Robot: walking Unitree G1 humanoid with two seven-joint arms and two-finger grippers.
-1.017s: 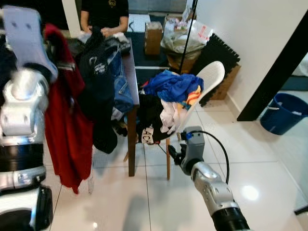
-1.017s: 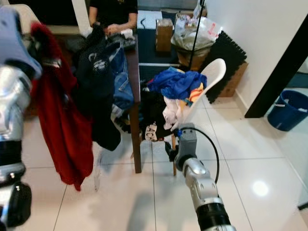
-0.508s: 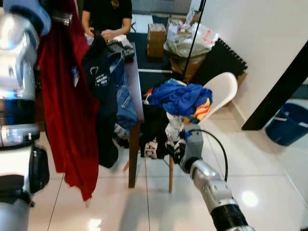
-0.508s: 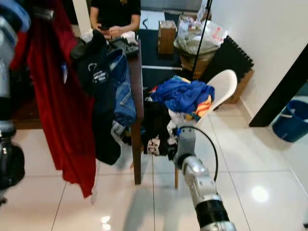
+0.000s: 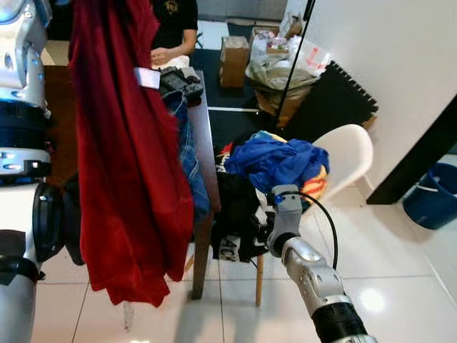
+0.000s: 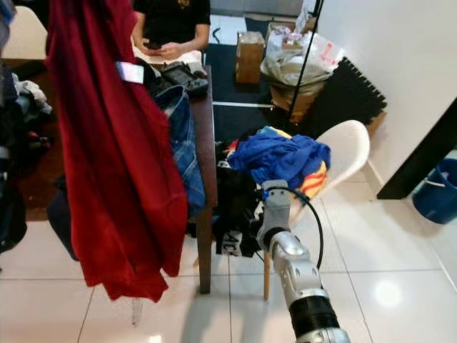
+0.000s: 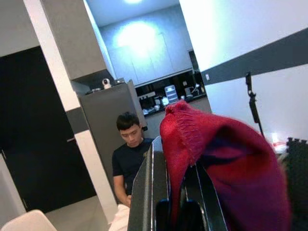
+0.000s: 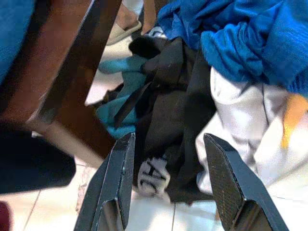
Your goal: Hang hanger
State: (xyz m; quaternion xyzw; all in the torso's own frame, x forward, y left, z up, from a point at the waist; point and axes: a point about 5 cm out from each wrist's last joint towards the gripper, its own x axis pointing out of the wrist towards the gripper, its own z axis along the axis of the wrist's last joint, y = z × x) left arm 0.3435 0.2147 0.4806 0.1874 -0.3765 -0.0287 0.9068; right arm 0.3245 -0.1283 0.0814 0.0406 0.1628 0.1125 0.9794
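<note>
garment left, chair right (clothes-laden)

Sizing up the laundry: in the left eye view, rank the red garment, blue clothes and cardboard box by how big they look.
1. Red garment, though it hangs nearest the camera.
2. Blue clothes.
3. Cardboard box, farthest away.

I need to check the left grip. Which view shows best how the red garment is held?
The left wrist view: the red garment is draped over and pinched between the left gripper's fingers. Both eye views show it hanging full length beside the table, its top cut off by the frame. The right wrist view catches a sliver.
</note>
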